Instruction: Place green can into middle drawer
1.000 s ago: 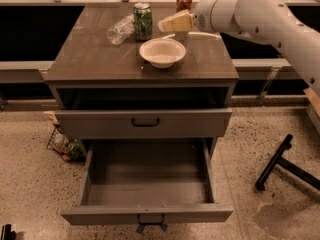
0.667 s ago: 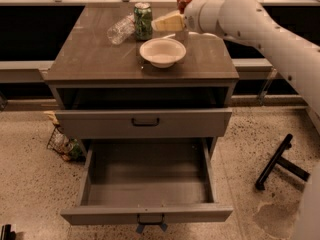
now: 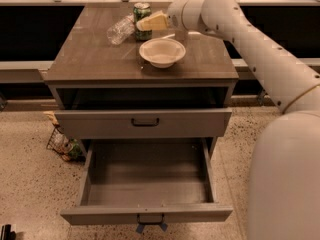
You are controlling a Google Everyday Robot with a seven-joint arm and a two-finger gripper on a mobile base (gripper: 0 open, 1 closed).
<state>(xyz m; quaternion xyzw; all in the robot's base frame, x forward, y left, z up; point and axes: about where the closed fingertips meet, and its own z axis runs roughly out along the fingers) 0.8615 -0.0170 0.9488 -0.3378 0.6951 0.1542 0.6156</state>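
The green can (image 3: 142,10) stands upright at the back of the grey cabinet top (image 3: 90,59), next to a clear plastic bottle (image 3: 119,30) lying on its side. My gripper (image 3: 145,23) reaches in from the right, and its pale yellow tip overlaps the can's lower front. The middle drawer (image 3: 146,180) is pulled out at the bottom of the cabinet. Its deep grey box has nothing in it, and a bluish tag hangs under its small dark handle (image 3: 150,219).
A white bowl (image 3: 162,51) sits on the cabinet top just in front of the can and under my arm. A closed drawer front with a plain black handle (image 3: 145,122) is above the open drawer. A wire basket with clutter (image 3: 62,144) stands on the floor at the left.
My arm has swung left across the cabinet top. The gripper tip has gone from right of the green can to overlapping it.
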